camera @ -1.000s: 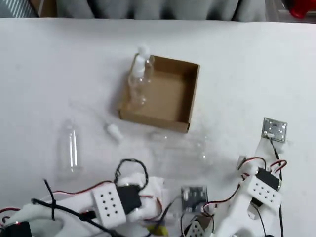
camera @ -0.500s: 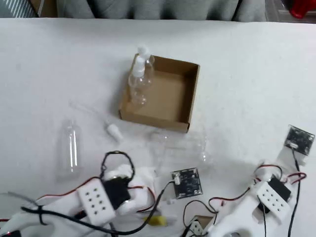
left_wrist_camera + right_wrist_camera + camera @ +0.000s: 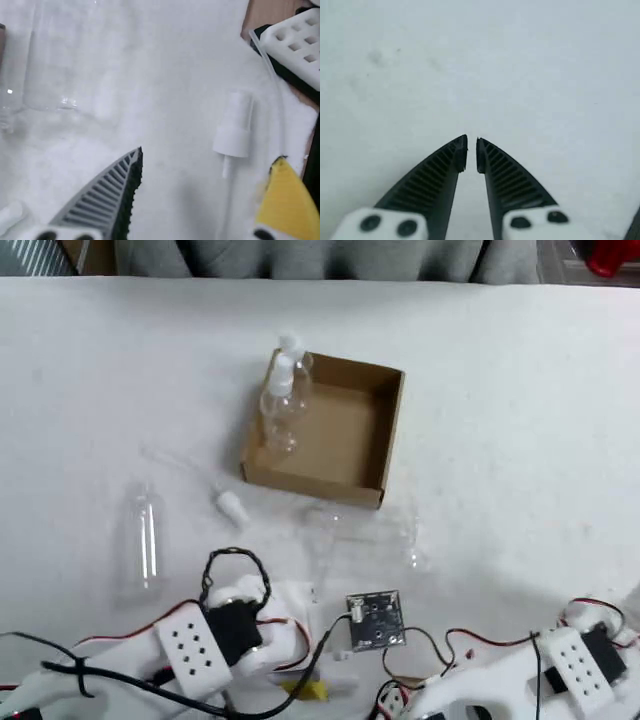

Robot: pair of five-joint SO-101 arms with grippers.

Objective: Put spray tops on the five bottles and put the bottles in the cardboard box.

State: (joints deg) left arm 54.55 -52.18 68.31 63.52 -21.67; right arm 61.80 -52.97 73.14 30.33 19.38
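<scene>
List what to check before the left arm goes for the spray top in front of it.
1. Left gripper open: ok.
2. Spray top lying loose ahead of the open fingers: ok.
3. Right gripper shut and empty: ok.
4. Cardboard box has room beside the two capped bottles at its left side: ok.
5. Bottles waiting outside the box: one clear bottle lies to its left and a second bottle lies in front of it: ok.
6. All five bottles accounted for: cannot tell; four can be made out.
</scene>
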